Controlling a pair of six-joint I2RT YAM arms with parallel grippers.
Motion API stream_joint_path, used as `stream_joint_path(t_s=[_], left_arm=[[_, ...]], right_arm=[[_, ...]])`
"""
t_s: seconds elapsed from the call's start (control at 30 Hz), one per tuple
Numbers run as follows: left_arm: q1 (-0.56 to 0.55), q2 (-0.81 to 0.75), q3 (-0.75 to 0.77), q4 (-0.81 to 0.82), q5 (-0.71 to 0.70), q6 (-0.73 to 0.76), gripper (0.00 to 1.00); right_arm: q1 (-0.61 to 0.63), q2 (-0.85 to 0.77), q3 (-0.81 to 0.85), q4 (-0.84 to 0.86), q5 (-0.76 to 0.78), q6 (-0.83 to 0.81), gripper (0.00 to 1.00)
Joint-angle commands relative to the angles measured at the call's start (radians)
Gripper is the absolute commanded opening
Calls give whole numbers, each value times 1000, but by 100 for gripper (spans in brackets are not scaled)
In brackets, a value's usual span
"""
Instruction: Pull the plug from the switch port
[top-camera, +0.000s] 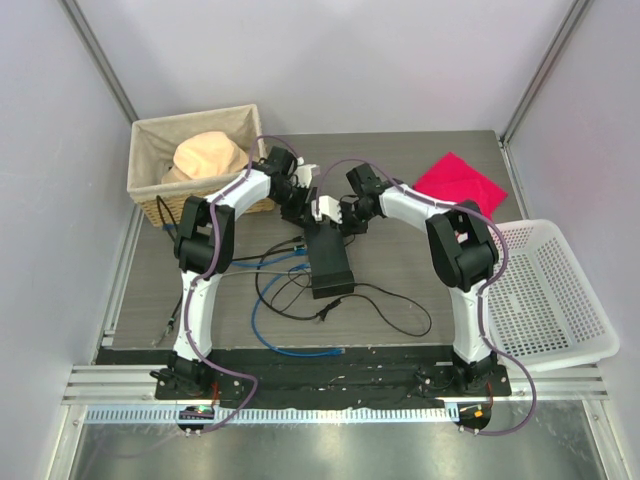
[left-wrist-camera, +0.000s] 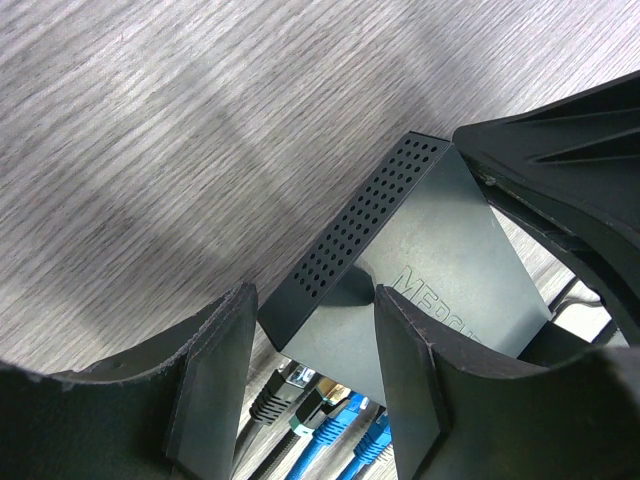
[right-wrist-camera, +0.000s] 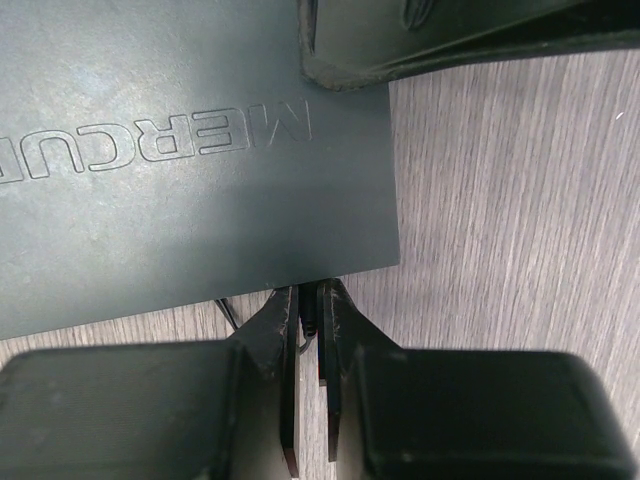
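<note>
The switch (top-camera: 328, 262) lies near the middle of the table (left-wrist-camera: 150, 120), a flat matte-black box with sharp corners on grey, wood-grained laminate. One narrow side is punched with neat rows of small round vent holes (left-wrist-camera: 365, 220). The flat top bears raised lettering (right-wrist-camera: 160, 140), cut off at the picture's edge in the right wrist view and partly hidden by a finger in the left.

The left hand (left-wrist-camera: 312, 310) stands about half open, straddling one corner of the switch. One blunt, matte-black finger (left-wrist-camera: 205, 390) sits apart from the vented side with bare table showing between, and the other overlaps the top face. Whether that one touches cannot be told.

The right hand (right-wrist-camera: 308, 300) is drawn narrow at the switch's opposite edge, its two wedge-shaped tips pinching a small dark plug (right-wrist-camera: 310, 318) just where it meets the box. The plug is mostly hidden by the tips and by shadow, so its shape and its port are hard to make out. A thin black wire (right-wrist-camera: 225, 310) peeks out from under the same edge.

Along the socket edge, low in the left wrist view, sit several glossy blue connectors (left-wrist-camera: 345, 425) and a black one with a green band (left-wrist-camera: 275, 395); the sockets themselves are hidden.

At the far left stands a woven wicker basket (top-camera: 150, 130) holding a soft beige lump (top-camera: 210, 155). A red cloth (top-camera: 460, 180) lies flat at the far right, and near it is a white perforated plastic basket (top-camera: 560, 300). A blue cable (top-camera: 290, 350) loops across the near table.
</note>
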Motion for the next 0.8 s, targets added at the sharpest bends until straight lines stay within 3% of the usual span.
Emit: stream_joint_path(t_s=[0.0, 0.77], left_arm=[[-10, 46, -42, 10, -88, 29, 56], [-16, 44, -52, 8, -105, 39, 57]], right_arm=[[2, 12, -59, 7, 99, -20, 1], [-62, -13, -122, 105, 226, 19, 1]])
